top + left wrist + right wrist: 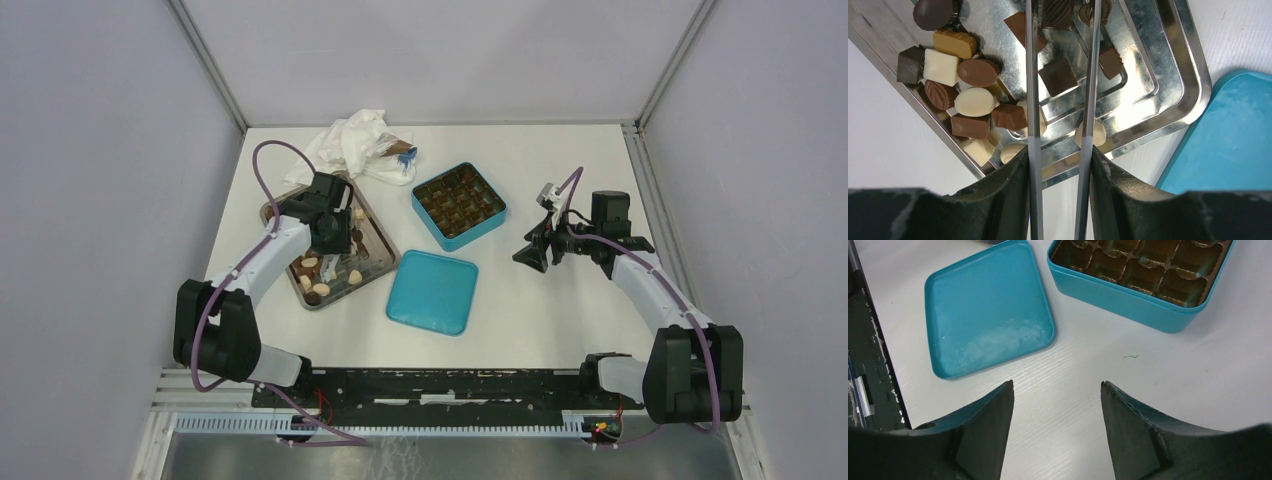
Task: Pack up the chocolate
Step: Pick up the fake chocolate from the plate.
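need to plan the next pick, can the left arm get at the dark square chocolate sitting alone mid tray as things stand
Probably yes. The left gripper hangs over the metal tray with the dark square chocolate between its thin fingers, and nothing lies on top of it.

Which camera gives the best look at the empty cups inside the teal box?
The right wrist view: the teal square box sits close, its brown moulded cups clearly empty. The top external view shows the whole box small, its grid only faintly. The left wrist view misses it.
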### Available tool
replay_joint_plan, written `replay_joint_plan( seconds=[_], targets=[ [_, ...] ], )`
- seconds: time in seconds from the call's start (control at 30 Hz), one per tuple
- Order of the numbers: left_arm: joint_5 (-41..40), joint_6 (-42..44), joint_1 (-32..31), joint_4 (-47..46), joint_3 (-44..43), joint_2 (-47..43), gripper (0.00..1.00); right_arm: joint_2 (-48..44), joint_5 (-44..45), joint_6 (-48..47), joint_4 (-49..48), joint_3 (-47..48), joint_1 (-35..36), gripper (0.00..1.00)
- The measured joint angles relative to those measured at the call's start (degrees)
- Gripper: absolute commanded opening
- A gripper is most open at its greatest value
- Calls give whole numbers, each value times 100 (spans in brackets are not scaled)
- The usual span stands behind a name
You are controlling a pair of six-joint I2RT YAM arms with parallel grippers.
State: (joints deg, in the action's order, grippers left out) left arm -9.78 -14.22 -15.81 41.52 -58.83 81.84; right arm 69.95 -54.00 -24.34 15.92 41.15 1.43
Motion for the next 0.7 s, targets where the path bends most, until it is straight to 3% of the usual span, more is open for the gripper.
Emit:
replay_joint_plan(
  seconds=[0.7],
  targets=[
    [144,0,125,7,0,2,49,2,-46,0,74,0,0,70]
  ],
)
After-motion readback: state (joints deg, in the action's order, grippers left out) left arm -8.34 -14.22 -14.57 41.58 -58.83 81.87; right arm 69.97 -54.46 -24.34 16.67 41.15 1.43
